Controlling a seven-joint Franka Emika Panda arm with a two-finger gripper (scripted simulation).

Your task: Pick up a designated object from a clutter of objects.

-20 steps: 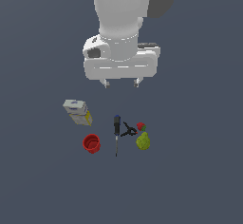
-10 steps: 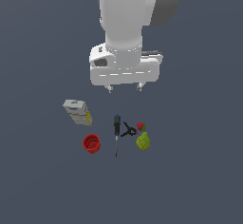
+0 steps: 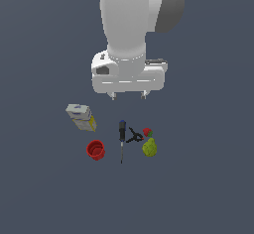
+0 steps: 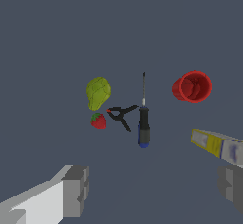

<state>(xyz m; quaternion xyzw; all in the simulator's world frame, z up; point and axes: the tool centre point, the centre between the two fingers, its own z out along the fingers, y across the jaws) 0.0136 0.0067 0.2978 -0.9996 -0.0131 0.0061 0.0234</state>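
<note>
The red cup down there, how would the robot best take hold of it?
Probably by the rim, coming straight down from above. The red cup appears upright, its open mouth showing in the wrist view, so one claw finger could go inside the wall and one outside. It sits apart from the box and screwdriver, leaving room. The claw hangs open above.

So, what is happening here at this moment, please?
A single robot arm hangs above a small group of objects, and its gripper is open and holds nothing. Below it lie a red cup, a white-and-yellow box, a screwdriver, a black scissors-like tool, a pear and a tiny red piece. The cup, which it should pick up, stands upright, untouched, apart from the others.
</note>
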